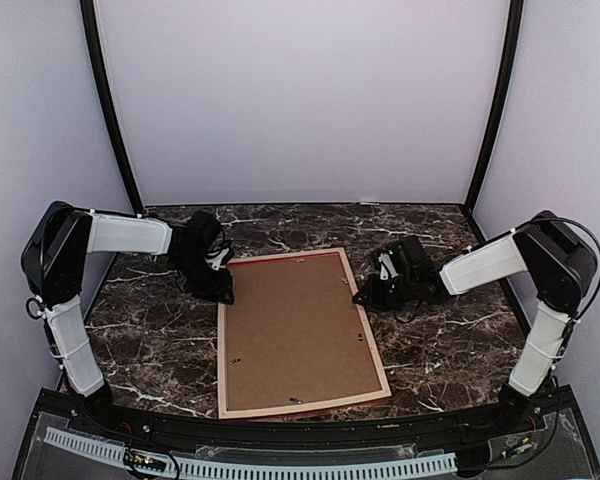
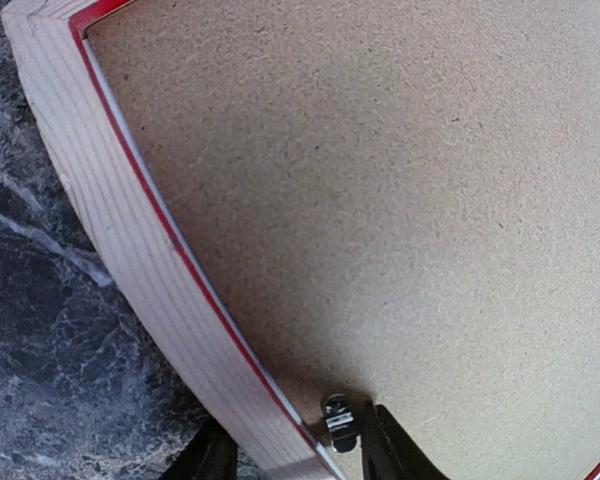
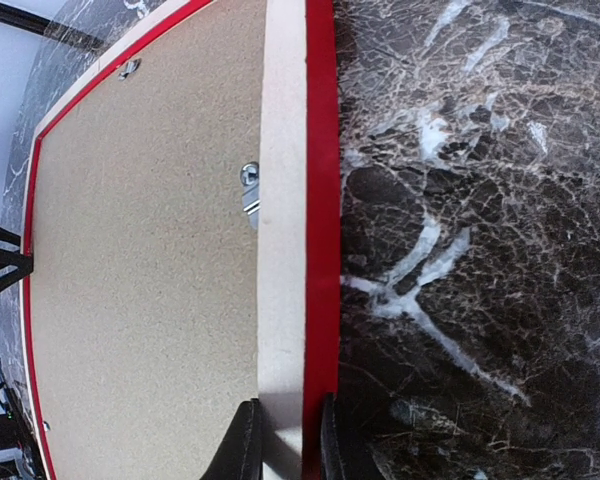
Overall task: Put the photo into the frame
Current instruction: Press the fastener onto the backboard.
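**Frame face down on the marble, both grippers at its rails.** A large rectangular picture frame with thin rails, pale wood on the back and bright red at the edges [image 1: 223, 350], is seen lying face down in the middle of a dark, white-veined marble table [image 1: 150, 340]. A plain brown backing board [image 1: 295, 330] is set inside its rails. The photo is not shown in any view.

The left gripper [image 1: 222, 288] is placed at the frame's far left corner, its jaws standing partly apart astride the rail. The right gripper [image 1: 363, 297] is clamped narrowly on the right rail, in its far half.

No writing can be read on the frame, the board or the arms.

Only the overhead view takes in the whole frame and both arms.

The left wrist view adds the grain of the wood and a thin red line along the rail's inner edge. One dark finger [image 2: 212, 462] is seen outside the rail. The other is on the board side, just beside a bright metal tab [image 2: 338, 422].

The right wrist view alone shows the rail's red outer side. The fingers [image 3: 245, 445] are seen one on each side of the rail, and a second tab [image 3: 250, 188] sits farther along it.
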Motion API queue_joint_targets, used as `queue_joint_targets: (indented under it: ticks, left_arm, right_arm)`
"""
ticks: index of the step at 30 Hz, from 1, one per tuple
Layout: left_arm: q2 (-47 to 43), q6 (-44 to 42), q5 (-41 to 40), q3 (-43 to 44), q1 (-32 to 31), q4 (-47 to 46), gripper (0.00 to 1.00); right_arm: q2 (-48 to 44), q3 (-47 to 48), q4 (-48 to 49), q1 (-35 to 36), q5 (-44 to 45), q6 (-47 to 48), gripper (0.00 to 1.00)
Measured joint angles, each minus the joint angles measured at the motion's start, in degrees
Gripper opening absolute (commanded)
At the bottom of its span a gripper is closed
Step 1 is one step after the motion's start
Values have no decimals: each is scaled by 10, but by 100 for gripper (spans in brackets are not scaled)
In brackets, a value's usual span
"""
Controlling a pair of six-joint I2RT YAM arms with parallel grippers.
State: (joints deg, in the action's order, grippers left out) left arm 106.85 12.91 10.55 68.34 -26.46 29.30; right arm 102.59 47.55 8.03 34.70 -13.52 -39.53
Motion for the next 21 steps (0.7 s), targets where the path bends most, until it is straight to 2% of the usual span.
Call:
queue_joint_targets:
  ticks: [6,17,21]
  left_arm:
    - [0,-3,-29,8,-9,13,34]
    - [0,3,-32,10,-9,16,25]
    - [0,6,-29,10,-8,15,18]
  right_arm:
    - [0,-1,2,0,0,0,0]
    - [0,-3,6,0,0,0,0]
    - [0,-4,8,0,0,0,0]
